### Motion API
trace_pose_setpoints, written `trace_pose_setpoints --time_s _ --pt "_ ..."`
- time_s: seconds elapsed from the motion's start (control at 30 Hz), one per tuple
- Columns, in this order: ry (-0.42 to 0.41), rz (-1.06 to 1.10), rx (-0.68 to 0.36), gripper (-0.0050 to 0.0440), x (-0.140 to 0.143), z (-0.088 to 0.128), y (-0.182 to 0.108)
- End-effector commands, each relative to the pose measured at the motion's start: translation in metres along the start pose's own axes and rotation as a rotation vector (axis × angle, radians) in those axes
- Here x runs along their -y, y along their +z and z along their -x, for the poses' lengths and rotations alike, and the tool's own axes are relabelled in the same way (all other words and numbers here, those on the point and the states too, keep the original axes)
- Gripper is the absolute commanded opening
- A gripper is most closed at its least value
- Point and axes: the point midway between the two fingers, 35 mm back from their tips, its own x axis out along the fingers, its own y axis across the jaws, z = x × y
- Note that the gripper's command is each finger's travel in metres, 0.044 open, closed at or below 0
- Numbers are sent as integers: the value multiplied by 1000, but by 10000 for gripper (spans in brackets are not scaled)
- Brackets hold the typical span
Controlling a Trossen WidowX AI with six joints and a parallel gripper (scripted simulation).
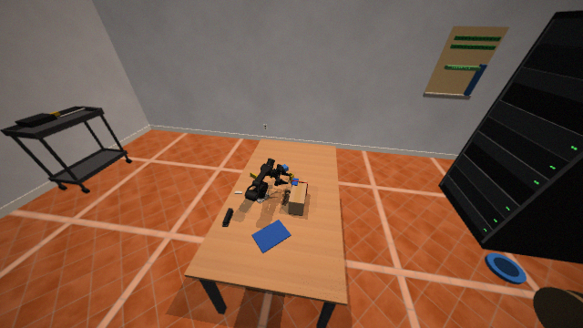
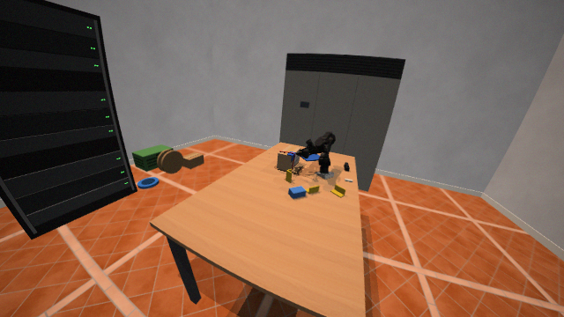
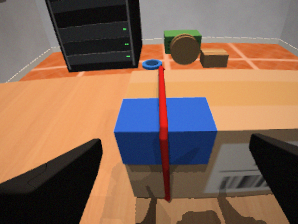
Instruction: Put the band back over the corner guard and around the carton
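A brown carton (image 3: 236,165) (image 1: 298,202) (image 2: 283,162) lies on the wooden table (image 1: 291,264). A blue corner guard (image 3: 189,129) (image 1: 295,181) sits on its near top edge. A thin red band (image 3: 161,106) runs straight along the carton's top, over the middle of the guard and down the near face. My gripper (image 3: 176,143) (image 1: 287,177) (image 2: 302,153) is open and empty. It hangs just short of the guard, one dark finger off to each side, touching nothing that I can see.
A blue flat pad (image 1: 271,235) and a black bar (image 1: 227,217) lie on the table. A blue block (image 2: 297,192) and small yellow pieces (image 2: 338,191) lie on the arm's other side. A black rack (image 3: 89,12) stands beyond the table.
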Motion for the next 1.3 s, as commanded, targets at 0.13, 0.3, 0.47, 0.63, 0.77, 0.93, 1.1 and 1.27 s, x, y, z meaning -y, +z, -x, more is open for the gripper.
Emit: trace_pose_setpoints --time_s 0.13,0.3,0.47,0.63,0.77,0.93,1.1,1.27 --pt "14 -15 -6 440 -2 8 20" --pt "26 -13 -8 440 -1 12 30" --pt "34 -13 -9 440 -1 14 36" --pt "48 -12 -10 440 0 19 50" --pt "57 -11 -10 440 1 22 58" --pt "68 -9 -9 440 3 26 68" --pt "74 2 -9 440 5 28 75" --pt "72 46 -8 440 10 30 80"
